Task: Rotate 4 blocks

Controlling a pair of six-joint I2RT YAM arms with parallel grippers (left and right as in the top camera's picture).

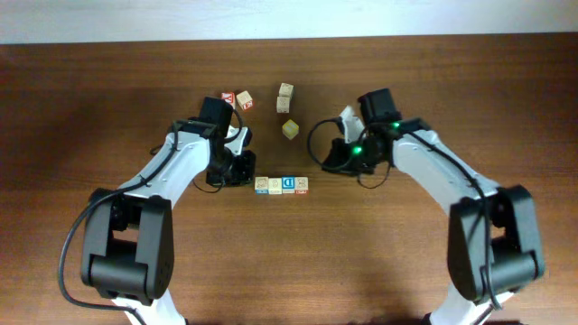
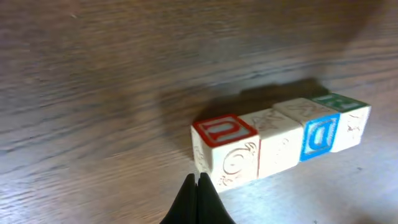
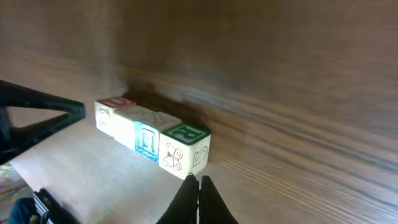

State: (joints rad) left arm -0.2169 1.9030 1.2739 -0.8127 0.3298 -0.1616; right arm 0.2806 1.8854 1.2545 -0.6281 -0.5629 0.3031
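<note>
My left end effector (image 2: pixel 198 182) is pinched fully shut on nothing. Its tip sits at the lower middle of the left wrist view, just beside the red-topped pale wooden cube (image 2: pixel 224 146). That cube starts a straight, touching row at the centre of the dark wood-grain counter (image 2: pixel 93 93). Next comes the plain-topped pale wooden cube (image 2: pixel 277 140), then the blue-faced wooden cube (image 2: pixel 319 135), then the green-topped wooden cube (image 2: pixel 351 115). All four are small, square-edged and matt, with printed letter faces and curly line drawings on their sides. My right end effector (image 3: pixel 199 183) is likewise closed and empty, just beside the green end. With the row tidy and both tools free, I judge the rotating largely finished, though these blurred faces do not show me which cubes are actually turned.
</note>
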